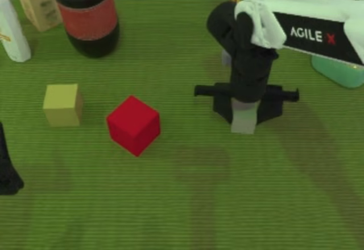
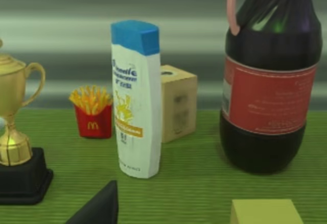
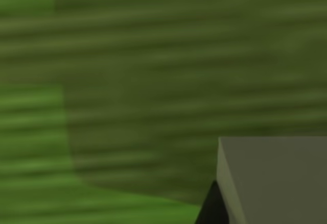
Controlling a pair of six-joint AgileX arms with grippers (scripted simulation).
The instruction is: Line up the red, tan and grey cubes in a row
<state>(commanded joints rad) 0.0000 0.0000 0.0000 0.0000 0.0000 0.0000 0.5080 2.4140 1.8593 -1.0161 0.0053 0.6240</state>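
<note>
My right claw (image 1: 245, 113) grips the grey cube (image 1: 244, 118) right of the red cube (image 1: 133, 124) and tan cube (image 1: 62, 105); my left arm sits at the worktop's (image 1: 182, 204) left edge.

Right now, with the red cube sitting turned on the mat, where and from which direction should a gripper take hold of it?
The red cube sits rotated, its corners pointing toward the table's edges in the top view. Probably best to come straight down from above and close on two opposite flat side faces, with the wrist turned to match that rotation. The mat is open all round it; the tan cube lies apart to its left.
</note>
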